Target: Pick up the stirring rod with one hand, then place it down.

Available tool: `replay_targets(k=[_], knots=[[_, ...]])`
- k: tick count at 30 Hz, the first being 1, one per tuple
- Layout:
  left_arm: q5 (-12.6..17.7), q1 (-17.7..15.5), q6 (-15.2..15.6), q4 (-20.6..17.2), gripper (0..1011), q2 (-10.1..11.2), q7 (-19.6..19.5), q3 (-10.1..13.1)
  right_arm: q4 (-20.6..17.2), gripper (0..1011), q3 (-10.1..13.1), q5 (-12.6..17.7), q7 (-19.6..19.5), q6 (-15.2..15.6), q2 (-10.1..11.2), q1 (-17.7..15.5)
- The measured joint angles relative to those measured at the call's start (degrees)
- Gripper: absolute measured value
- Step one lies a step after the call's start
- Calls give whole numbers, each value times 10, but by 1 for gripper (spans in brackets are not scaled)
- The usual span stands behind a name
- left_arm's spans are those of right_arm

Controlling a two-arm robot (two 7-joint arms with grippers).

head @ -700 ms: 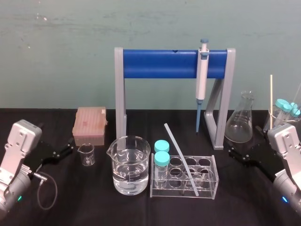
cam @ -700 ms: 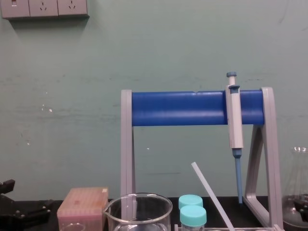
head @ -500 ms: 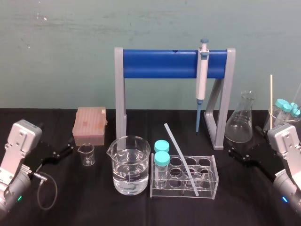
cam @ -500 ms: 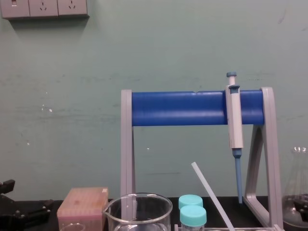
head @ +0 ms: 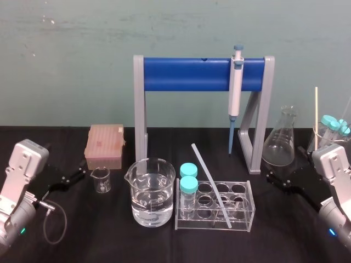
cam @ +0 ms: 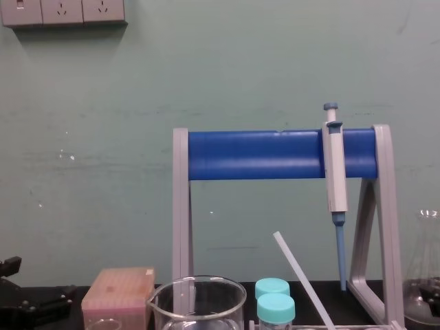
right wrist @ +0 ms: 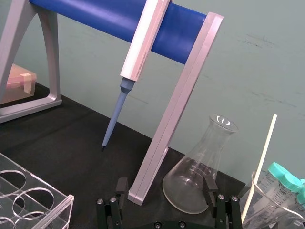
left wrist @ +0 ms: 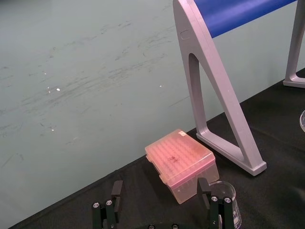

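Head view: a black table (head: 109, 241) is carrying a stand (head: 186, 75) with a blue bar at the back, with a pipette (head: 236, 82) hanging on it. A large beaker (head: 151, 192) is sitting just left of a clear rack (head: 241, 211). The left gripper (head: 78, 174) is pointing inward from the table's left side, the right gripper (head: 272, 178) from its right. Both are showing jaws spread wide, gripping nothing. The stirring rod (head: 211, 184) is leaning tilted in the rack, well apart from both grippers.
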Motion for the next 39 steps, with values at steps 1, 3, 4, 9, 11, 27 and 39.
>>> replay_targets(k=[1, 3, 4, 9, 11, 27, 39], knots=[[0, 0, 0, 0, 1000, 0, 0, 0, 0, 1003, 0, 0, 0, 0, 0, 0], [0, 0, 0, 0, 1000, 0, 0, 0, 0, 1003, 0, 0, 0, 0, 0, 0], [0, 0, 0, 0, 1000, 0, 0, 0, 0, 1003, 0, 0, 0, 0, 0, 0], [0, 0, 0, 0, 1000, 0, 0, 0, 0, 1003, 0, 0, 0, 0, 0, 0], [0, 0, 0, 0, 1000, 0, 0, 0, 0, 1003, 0, 0, 0, 0, 0, 0], [0, 0, 0, 0, 1000, 0, 0, 0, 0, 1003, 0, 0, 0, 0, 0, 0], [0, 0, 0, 0, 1000, 0, 0, 0, -33, 1003, 37, 87, 95, 26, 0, -3]])
